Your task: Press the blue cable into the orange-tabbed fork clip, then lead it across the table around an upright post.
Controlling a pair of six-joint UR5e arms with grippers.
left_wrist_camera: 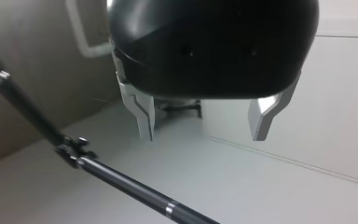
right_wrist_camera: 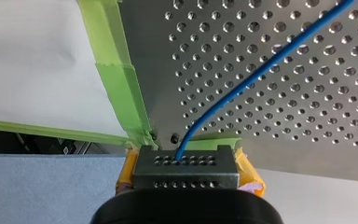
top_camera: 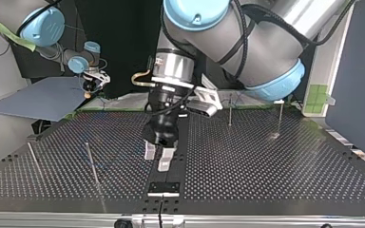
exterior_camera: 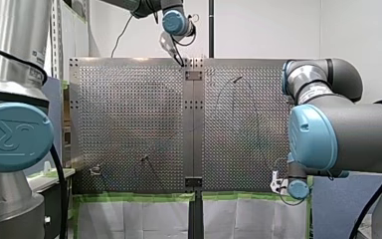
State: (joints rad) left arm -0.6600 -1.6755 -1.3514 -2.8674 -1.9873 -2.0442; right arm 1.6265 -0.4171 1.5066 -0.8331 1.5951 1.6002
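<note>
The blue cable (right_wrist_camera: 261,70) runs over the perforated table (right_wrist_camera: 307,116) and ends between the yellow pads (right_wrist_camera: 248,173) of my right gripper (right_wrist_camera: 186,163), which is shut on it at the table's taped corner. In the front view my right gripper (exterior_camera: 278,185) sits at the table's near right corner. My left gripper (top_camera: 158,156) hangs just above the table's middle seam with its metal fingers (left_wrist_camera: 144,114) open and nothing between them. It shows in the front view (exterior_camera: 179,59) at the far edge. I cannot make out an orange-tabbed clip.
Thin upright posts (top_camera: 91,164) (top_camera: 33,159) (top_camera: 229,109) (top_camera: 280,116) stand on the table. A small pale fixture (exterior_camera: 95,171) sits near the front view's near left. Green tape (right_wrist_camera: 121,79) lines the table's edge. A dark rod (left_wrist_camera: 121,182) crosses beneath my left gripper.
</note>
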